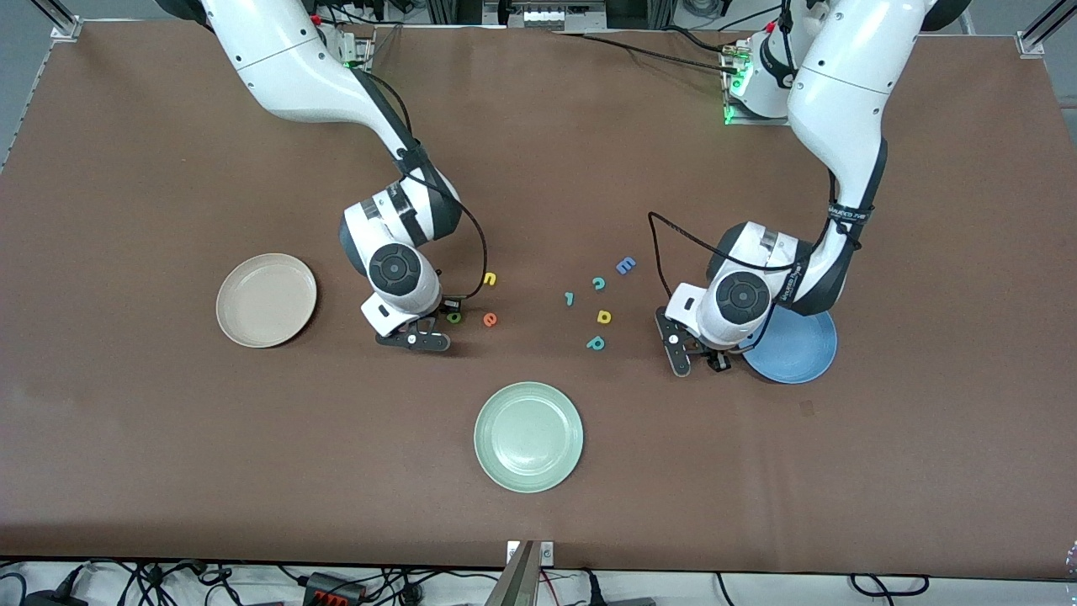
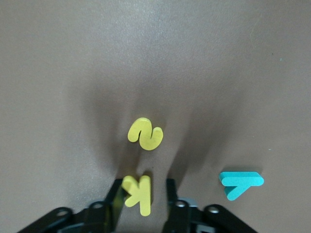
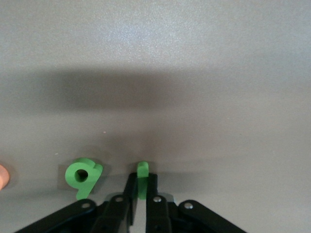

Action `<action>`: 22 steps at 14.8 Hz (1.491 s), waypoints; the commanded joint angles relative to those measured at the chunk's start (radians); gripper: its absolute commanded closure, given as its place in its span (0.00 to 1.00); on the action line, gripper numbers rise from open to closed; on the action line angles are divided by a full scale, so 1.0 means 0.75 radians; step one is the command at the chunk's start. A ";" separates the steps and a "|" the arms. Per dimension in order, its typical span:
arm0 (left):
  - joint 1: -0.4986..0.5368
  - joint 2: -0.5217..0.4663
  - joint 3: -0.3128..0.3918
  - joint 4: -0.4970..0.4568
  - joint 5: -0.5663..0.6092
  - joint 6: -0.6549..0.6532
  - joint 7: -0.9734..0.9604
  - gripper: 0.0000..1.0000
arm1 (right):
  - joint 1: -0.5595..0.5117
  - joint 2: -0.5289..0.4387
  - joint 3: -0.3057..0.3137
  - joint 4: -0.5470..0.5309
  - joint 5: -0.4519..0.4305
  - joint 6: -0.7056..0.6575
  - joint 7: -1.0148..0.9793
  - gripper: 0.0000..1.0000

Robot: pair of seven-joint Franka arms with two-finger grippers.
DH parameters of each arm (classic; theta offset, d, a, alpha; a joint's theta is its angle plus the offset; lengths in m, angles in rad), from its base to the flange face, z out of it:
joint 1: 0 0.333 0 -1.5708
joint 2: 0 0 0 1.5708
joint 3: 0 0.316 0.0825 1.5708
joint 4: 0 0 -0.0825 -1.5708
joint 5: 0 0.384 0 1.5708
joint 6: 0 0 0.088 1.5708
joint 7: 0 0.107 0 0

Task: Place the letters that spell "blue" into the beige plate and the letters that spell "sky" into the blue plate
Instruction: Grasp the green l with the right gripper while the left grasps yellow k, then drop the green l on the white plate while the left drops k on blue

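My right gripper (image 3: 141,178) is shut on the green l (image 3: 142,180), low over the table. The dark green b (image 3: 82,177) (image 1: 454,316) lies just beside it, with the orange e (image 1: 490,318) and yellow u (image 1: 490,279) close by. The beige plate (image 1: 266,300) sits toward the right arm's end. My left gripper (image 2: 143,187) is down next to the blue plate (image 1: 799,353). Its fingers stand astride the yellow k (image 2: 138,193): one touches it and a gap shows at the other. The yellow s (image 2: 145,134) and teal y (image 2: 240,182) lie near it.
A pale green plate (image 1: 528,436) sits nearer the front camera, midway between the arms. Between the two grippers lie a blue E (image 1: 625,266), a teal c (image 1: 598,284), a teal l (image 1: 570,298), a yellow a (image 1: 603,316) and a teal p (image 1: 596,342).
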 commanded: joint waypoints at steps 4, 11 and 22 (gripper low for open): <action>0.010 -0.017 -0.004 0.005 0.024 -0.005 0.014 0.95 | -0.051 -0.055 -0.028 0.022 -0.009 -0.044 -0.038 1.00; 0.110 -0.189 0.014 0.062 0.018 -0.416 -0.057 0.95 | -0.196 -0.288 -0.167 -0.237 -0.011 -0.204 -0.375 1.00; 0.178 -0.279 -0.006 -0.046 0.014 -0.440 -0.370 0.00 | -0.452 -0.330 -0.169 -0.426 -0.013 -0.184 -0.799 0.97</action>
